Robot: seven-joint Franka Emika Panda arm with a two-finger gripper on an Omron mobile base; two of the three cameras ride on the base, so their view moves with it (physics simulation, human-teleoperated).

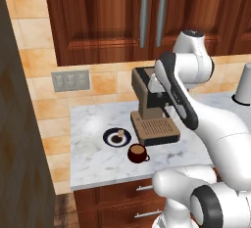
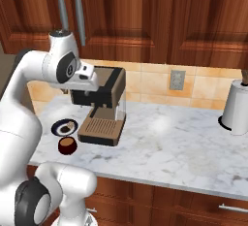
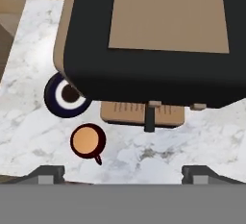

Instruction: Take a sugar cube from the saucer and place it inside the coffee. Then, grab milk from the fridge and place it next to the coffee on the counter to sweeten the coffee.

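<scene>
Glossy white arm point(image 1: 223, 124), rounded bulky segments, dark grey rings at the joints, a black band along its forearm.
</scene>
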